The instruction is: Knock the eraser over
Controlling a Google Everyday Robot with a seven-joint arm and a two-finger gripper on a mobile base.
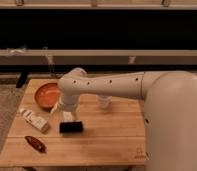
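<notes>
The eraser (71,127) is a black slab that shows wide and low on the wooden table (107,135), left of centre. My gripper (66,115) hangs from the big white arm (107,86), directly above and behind the eraser, close to it or touching it. The wrist hides the gripper's upper part.
An orange bowl (45,94) sits at the back left, just left of the gripper. A whitish box (34,120) lies left of the eraser, and a dark red packet (35,144) near the front left edge. A small white object (104,102) stands behind the arm.
</notes>
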